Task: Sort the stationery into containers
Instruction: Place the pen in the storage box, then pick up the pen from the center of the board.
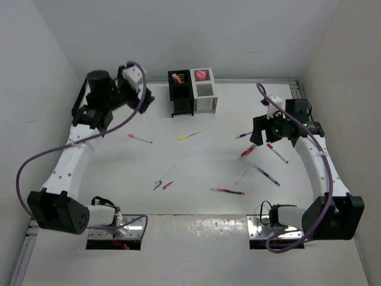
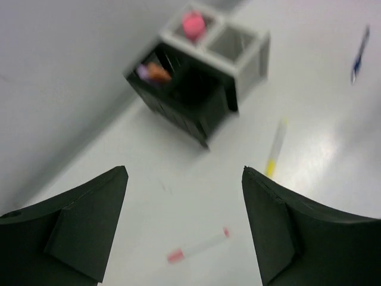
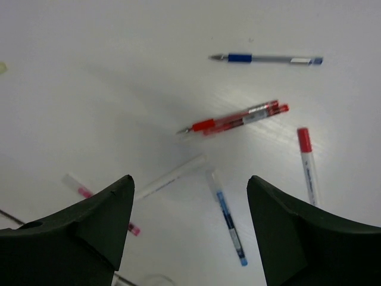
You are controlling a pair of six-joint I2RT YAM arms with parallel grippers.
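top, holders: black holder (image 1: pixel 180 95) and white holder (image 1: pixel 204 95), joined and upright at the far side of the bench (image 1: pixel 202 164).
top, already sorted: pink piece (image 1: pixel 201 75) sits in the white one, orange-tipped bit (image 1: pixel 177 77) in the black one.
top, loose stock: roughly ten pens lie flat on the bench, most on the right half.
top, left gripper (image 1: pixel 144 99): just left of the black holder.
top, right gripper (image 1: pixel 257 136): over the right-hand cluster.
left wrist, jaws: apart, nothing between them.
left wrist, in reach: pink-ended pen (image 2: pixel 197 245) lies alone, well below the jaws. Yellow pen (image 2: pixel 275 149) is further out, near the holders.
left wrist, call: take the pink-ended pen. Turn the wrist so the jaws cross the barrel and close mid-length.
right wrist, jaws: apart, empty, facing the bench.
right wrist, under it: white pen (image 3: pixel 169 177) is nearest, with the blue-and-white pen (image 3: pixel 229 223) beside it. The red pens (image 3: pixel 235 119) are a touching pair. The red-capped pen (image 3: pixel 307 164) and blue pen (image 3: pixel 265 58) lie apart.
right wrist, call: take a single pen first, probably the white one. Square up to the barrel and come straight down.
risk: the red pair may lift together or skid; thin barrels can roll out of a slanted grip.
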